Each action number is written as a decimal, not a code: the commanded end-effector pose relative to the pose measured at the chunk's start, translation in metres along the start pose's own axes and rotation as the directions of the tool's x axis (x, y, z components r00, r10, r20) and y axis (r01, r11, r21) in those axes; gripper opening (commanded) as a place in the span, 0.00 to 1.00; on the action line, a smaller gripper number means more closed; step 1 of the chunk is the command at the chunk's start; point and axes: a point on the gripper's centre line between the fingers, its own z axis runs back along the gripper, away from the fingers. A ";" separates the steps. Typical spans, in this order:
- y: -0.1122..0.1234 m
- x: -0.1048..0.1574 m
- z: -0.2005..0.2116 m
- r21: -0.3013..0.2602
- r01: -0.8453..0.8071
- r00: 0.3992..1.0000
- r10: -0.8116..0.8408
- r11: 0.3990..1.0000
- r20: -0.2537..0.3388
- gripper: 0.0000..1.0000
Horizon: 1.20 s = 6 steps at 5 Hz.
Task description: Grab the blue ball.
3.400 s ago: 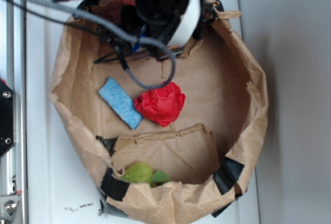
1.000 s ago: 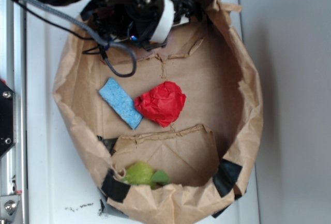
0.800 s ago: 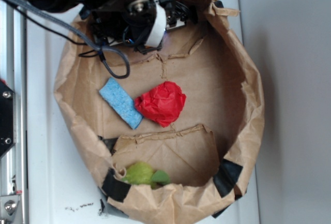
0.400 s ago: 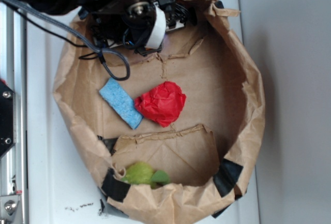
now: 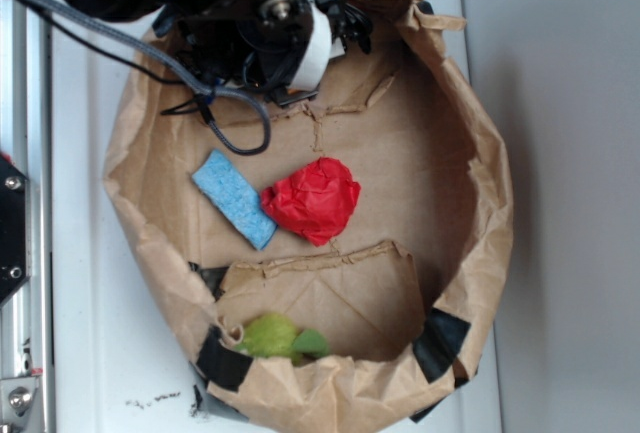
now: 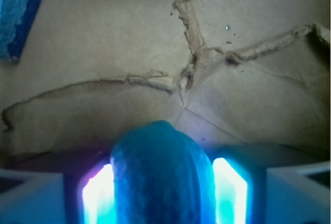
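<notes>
The blue ball [image 6: 161,177] fills the bottom middle of the wrist view, between my two glowing fingers [image 6: 95,193]. My gripper [image 6: 161,195] is closing on it, just above the brown paper floor. In the exterior view the gripper [image 5: 285,48] sits at the back left inside the paper bag [image 5: 475,163]. There the black arm hides the ball.
A crumpled red paper wad [image 5: 313,200] lies mid-bag with a light-blue sponge [image 5: 232,198] touching its left side; the sponge's corner [image 6: 18,12] shows in the wrist view. A yellow-green ball [image 5: 268,334] rests behind a cardboard flap [image 5: 330,288] at the front. The bag walls stand all around.
Since the earliest frame the arm has moved left and down into the bag's back left corner. In the last half second it has shifted slightly right and looks a little higher.
</notes>
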 end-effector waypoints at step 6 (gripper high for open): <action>0.009 0.027 0.169 -0.099 -0.193 0.950 0.211 0.976 0.230 0.00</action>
